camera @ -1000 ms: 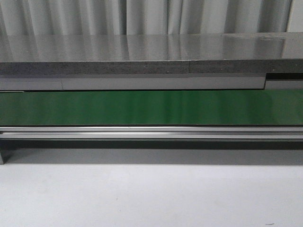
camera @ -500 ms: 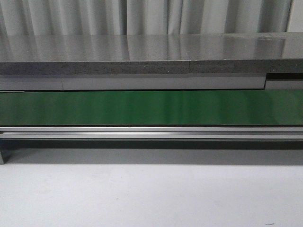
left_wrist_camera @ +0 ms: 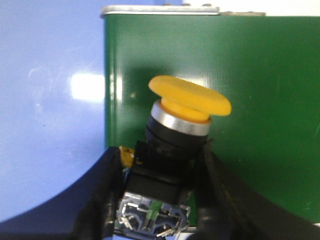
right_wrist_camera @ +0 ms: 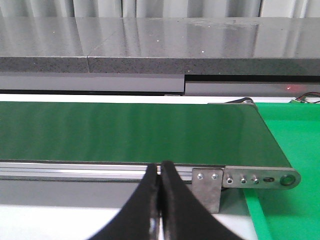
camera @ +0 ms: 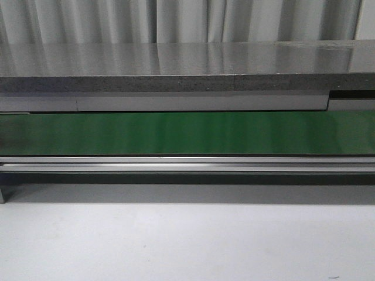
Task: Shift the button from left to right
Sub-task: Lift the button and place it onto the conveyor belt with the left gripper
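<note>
The button has a round yellow-orange cap, a silver ring and a black boxy body with a clear contact block. It shows only in the left wrist view, above the green conveyor belt near the belt's end. My left gripper is shut on the button's black body, one finger on each side. My right gripper is shut and empty, in front of the belt's metal rail. Neither gripper nor the button shows in the front view.
The green belt runs across the front view behind a metal rail, with a grey stone shelf behind it. The belt's right end bracket and a green mat show in the right wrist view.
</note>
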Controlling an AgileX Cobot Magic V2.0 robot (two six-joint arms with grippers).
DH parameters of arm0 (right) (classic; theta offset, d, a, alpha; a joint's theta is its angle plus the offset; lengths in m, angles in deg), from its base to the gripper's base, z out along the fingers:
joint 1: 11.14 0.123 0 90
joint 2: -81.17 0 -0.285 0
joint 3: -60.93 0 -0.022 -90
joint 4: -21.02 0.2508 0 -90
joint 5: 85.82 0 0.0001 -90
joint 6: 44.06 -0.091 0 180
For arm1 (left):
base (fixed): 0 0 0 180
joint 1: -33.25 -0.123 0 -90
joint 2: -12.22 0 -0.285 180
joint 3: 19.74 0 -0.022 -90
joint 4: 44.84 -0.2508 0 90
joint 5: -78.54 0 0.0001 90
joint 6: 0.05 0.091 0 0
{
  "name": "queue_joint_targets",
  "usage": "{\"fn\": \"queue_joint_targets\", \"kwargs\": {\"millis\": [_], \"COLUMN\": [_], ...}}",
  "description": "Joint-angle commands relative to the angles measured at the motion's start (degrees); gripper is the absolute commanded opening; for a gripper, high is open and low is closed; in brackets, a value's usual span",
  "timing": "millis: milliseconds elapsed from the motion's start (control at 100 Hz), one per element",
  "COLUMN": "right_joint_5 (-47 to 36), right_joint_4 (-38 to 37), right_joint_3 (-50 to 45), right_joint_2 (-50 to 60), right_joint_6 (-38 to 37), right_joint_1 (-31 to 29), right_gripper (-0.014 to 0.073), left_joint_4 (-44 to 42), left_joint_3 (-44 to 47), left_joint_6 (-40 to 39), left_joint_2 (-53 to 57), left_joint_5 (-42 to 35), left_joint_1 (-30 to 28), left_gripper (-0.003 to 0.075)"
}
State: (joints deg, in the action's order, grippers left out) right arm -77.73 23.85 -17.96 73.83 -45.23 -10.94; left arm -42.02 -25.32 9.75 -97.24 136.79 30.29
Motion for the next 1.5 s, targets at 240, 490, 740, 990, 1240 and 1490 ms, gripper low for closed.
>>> {"fn": "queue_joint_targets", "kwargs": {"millis": [240,490,740,990,1240,1490], "right_joint_5": [-4.85,-4.85,-4.85,-4.85,-4.85,-4.85], "right_joint_4": [-0.52,-0.52,-0.52,-0.52,-0.52,-0.52], "right_joint_3": [-0.05,-0.05,-0.05,-0.05,-0.05,-0.05], "right_joint_2": [0.97,0.97,0.97,0.97,0.97,0.97], "right_joint_6": [0.15,0.15,0.15,0.15,0.15,0.15], "right_joint_1": [0.10,0.10,0.10,0.10,0.10,0.10], "right_gripper": [-0.0068,-0.0068,-0.0068,-0.0068,-0.0068,-0.0068], "left_joint_4": [1.09,1.65,1.79,1.88,1.88,1.88], "left_joint_3": [-1.82,-1.82,-1.82,-1.82,-1.82,-1.82], "left_joint_6": [-0.70,-0.70,-0.70,-0.70,-0.36,-0.26], "left_joint_2": [2.40,2.40,2.40,2.40,2.78,7.70], "left_joint_5": [-2.07,-2.07,-1.72,-1.31,-1.44,-4.42], "left_joint_1": [0.47,0.47,0.47,0.47,0.47,0.47], "left_gripper": [0.0006,0.0052,0.0223,0.0580,0.0627,0.0624]}}
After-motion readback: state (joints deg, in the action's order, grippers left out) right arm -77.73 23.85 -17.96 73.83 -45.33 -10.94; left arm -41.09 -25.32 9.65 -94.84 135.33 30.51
